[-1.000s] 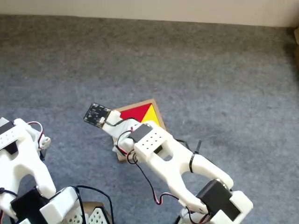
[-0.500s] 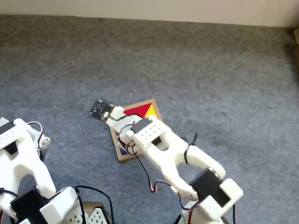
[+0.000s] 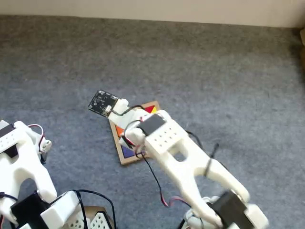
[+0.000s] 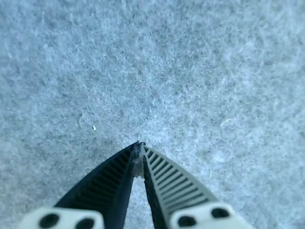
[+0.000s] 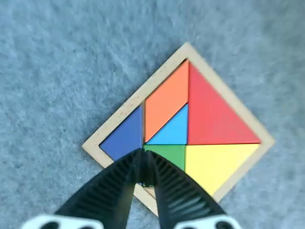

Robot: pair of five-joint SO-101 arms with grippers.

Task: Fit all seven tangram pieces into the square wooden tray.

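The square wooden tray (image 5: 143, 94) lies on grey carpet, holding an orange piece (image 5: 167, 100), a red triangle (image 5: 212, 114), a light blue triangle (image 5: 174, 131), a green piece (image 5: 171, 152), a yellow triangle (image 5: 217, 164) and a dark blue triangle (image 5: 124, 138). My right gripper (image 5: 144, 151) is shut with nothing in it, above the tray where the dark blue and green pieces meet; it hides the tray corner beneath it. In the high view the right arm (image 3: 159, 136) covers most of the tray (image 3: 127, 161). My left gripper (image 4: 139, 145) is shut and empty over bare carpet.
The left arm (image 3: 21, 162) stands at the lower left of the high view, well apart from the tray. Open carpet (image 3: 214, 71) stretches beyond and to the right of the tray. A pale wall strip (image 3: 152, 9) bounds the far side.
The right arm has risen a little over the tray, now covering most of the red and yellow pieces and baring the tray's left side. The left arm has kept still.
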